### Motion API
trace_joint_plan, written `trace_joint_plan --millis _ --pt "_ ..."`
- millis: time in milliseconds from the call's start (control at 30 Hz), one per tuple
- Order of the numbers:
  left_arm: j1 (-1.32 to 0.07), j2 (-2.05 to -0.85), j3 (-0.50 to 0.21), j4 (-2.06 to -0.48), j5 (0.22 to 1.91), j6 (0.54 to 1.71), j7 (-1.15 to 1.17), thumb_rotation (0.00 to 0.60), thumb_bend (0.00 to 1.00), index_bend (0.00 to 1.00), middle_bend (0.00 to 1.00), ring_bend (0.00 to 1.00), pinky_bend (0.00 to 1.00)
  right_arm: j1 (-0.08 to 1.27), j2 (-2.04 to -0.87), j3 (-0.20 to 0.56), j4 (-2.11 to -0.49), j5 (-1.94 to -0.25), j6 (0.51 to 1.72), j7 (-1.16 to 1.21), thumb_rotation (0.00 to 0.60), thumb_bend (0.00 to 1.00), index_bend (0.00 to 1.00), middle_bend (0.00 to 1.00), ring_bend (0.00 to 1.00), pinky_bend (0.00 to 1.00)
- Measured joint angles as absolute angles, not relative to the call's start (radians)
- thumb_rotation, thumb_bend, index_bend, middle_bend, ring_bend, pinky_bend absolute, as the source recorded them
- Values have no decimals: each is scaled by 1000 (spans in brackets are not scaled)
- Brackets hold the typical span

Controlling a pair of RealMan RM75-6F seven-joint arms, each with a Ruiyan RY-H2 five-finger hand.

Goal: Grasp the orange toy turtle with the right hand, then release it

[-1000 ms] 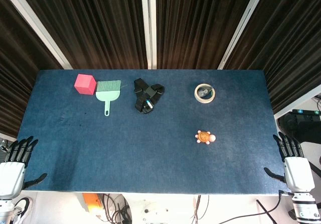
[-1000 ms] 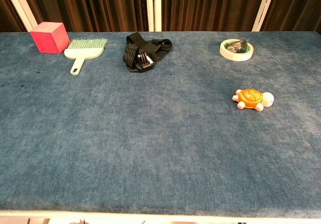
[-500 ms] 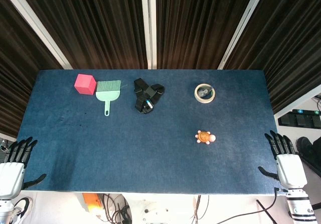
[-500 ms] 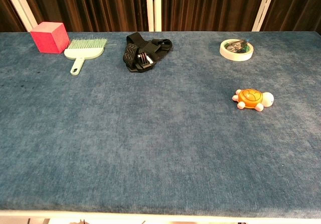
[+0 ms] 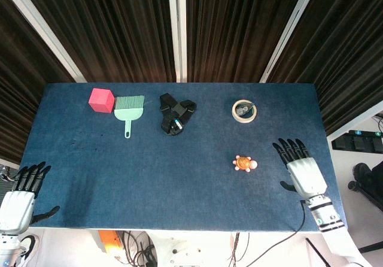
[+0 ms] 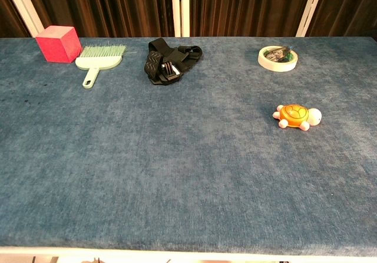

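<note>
1. The right hand hangs over the right part of the table, palm down, its dark fingers spread wide and pointing toward the far edge, with nothing in them.
2. Its thumb sticks out to the side toward the table's middle; the white wrist and forearm run back off the near right corner.
3. The orange toy turtle sits on the blue cloth just to the left of that hand, near it but apart from it; the chest view shows it upright, pale head pointing right.
4. Bare cloth lies between the turtle and the right hand's fingers.
5. The left hand hangs over the near left corner of the table, fingers apart and holding nothing, thumb stretched out sideways.
6. Only the head view shows the two hands.
7. Along the far side of the table stands a row of other things: a red cube, a green hand brush just beside it with the handle toward the robot, a black strap bundle, and a roll of tape.
8. The tape roll lies beyond the turtle, well apart from it.
9. Dark pleated curtains hang behind the table.
</note>
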State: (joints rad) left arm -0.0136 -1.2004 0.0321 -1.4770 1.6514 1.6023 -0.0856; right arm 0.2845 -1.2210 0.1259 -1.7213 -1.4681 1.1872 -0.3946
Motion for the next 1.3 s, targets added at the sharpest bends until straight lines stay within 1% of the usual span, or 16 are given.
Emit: trace_joint_plan --millis 133,267,367,567,833,967,1100,1233,1300 --pt "-13 -1200 31 -1471 1649 1605 -94 600 0 56 9 0 0 357 -1269 155 -1736 -1359 1105 -511 600 26 0 61 0 0" --pt "-13 -1199 31 -1461 1645 1604 -106 600 0 57 9 0 0 425 -1350 180 -1721 -1245 1050 -594 600 40 0 93 0 0" --pt "-12 -1201 31 -1453 1642 1603 -115 600 0 57 9 0 0 467 -1404 186 -1692 -1189 1029 -639 600 55 0 119 0 0" --pt "-11 -1206 31 -1439 1636 1602 -130 600 0 57 9 0 0 512 -1471 185 -1637 -1127 1017 -678 600 114 9 152 0 0" --pt "-10 -1210 32 -1425 1631 1597 -142 600 0 57 9 0 0 538 -1527 171 -1565 -1096 1022 -663 600 137 114 214 0 0" --pt "-12 -1210 35 -1424 1633 1592 -146 600 0 57 9 0 0 537 -1548 160 -1532 -1106 1033 -620 600 170 214 274 0 0" --pt "-15 -1212 38 -1422 1631 1582 -149 600 0 57 9 0 0 529 -1573 148 -1487 -1134 1058 -565 600 232 330 341 0 0" --pt "-18 -1217 40 -1421 1631 1575 -148 600 0 57 9 0 0 525 -1594 132 -1444 -1157 1067 -532 600 241 381 356 0 0" --pt "-18 -1217 39 -1421 1631 1576 -147 600 0 57 9 0 0 525 -1604 125 -1426 -1164 1067 -525 600 246 425 384 8 0"
